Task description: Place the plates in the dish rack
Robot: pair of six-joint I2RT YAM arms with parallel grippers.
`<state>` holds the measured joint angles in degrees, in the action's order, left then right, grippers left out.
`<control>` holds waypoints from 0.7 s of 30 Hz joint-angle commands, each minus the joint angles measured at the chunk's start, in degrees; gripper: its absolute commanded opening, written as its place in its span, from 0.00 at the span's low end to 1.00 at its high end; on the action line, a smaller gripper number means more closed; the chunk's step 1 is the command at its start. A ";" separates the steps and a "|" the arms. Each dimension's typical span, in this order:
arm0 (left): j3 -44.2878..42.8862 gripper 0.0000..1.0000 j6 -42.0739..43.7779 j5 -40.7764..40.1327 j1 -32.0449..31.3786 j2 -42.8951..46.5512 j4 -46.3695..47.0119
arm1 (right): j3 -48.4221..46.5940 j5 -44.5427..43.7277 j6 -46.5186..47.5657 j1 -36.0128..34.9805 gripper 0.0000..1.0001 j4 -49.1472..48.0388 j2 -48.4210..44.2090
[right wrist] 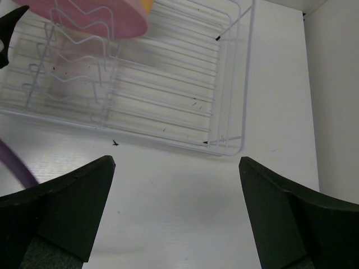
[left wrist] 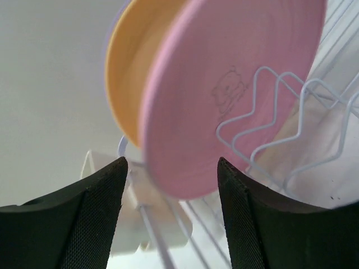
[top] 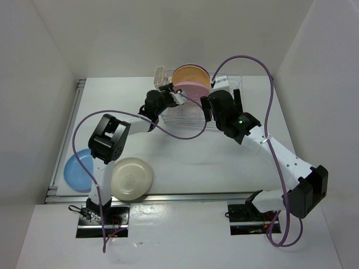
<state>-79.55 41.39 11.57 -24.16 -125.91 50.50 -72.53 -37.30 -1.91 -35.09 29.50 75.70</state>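
Your left pincer [left wrist: 171,168] hangs open and empty just beside the pink plate [left wrist: 224,84] standing in the dish rack [left wrist: 314,145]: brush its rim backing off and it may topple.

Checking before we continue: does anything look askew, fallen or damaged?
Nothing stands out: pink plate and orange plate stand on edge in the dish rack; cream plate and blue plate lie flat on the table.

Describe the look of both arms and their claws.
The left arm and right arm share one build: white links between bulky black joint housings. A purple cable loops loosely along each. A small green light glows on the right one. The left claw and right claw have black, wedge-shaped fingers with finely textured faces.
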 commanded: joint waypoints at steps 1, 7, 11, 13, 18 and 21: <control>3.06 0.72 -3.51 -6.11 -1.23 11.27 3.04 | 2.29 0.29 0.51 0.29 1.00 -4.88 -1.52; 13.24 0.74 -9.12 -9.90 -1.24 34.21 -15.33 | 4.76 4.25 1.03 0.81 1.00 -7.26 -0.99; 18.81 0.76 -9.74 -10.76 -1.76 45.12 -23.23 | 5.91 7.15 1.56 1.34 1.00 -9.11 -1.69; 20.39 0.77 -11.24 -13.41 -1.76 50.04 -27.90 | 5.91 7.15 1.03 1.34 1.00 -9.11 -2.22; 21.45 0.77 -17.29 -16.06 -1.16 59.89 -42.81 | 5.91 5.75 1.03 1.34 1.00 -8.40 -3.54; 21.45 0.77 -26.59 -18.94 -0.54 64.63 -56.36 | 7.14 5.22 1.56 1.34 1.00 -8.40 -4.77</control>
<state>-57.80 24.84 -3.27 -25.56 -65.71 8.69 -65.91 -31.03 -0.99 -34.09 23.64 73.65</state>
